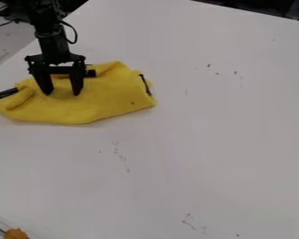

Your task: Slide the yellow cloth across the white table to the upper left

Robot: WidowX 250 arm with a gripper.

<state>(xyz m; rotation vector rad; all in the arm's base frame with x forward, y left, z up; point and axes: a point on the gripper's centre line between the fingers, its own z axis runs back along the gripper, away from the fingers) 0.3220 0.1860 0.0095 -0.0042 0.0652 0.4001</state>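
Operator, one orange-brown lump sits nearest, at the lower left corner. Past it, your white table bears scattered dark marks. Farther back, on the left, lies one crumpled yellow cloth with two black strips, one at each end. You have one gripper over it, two fingers wide apart, gripping nothing visible; beyond the table, the room is dark
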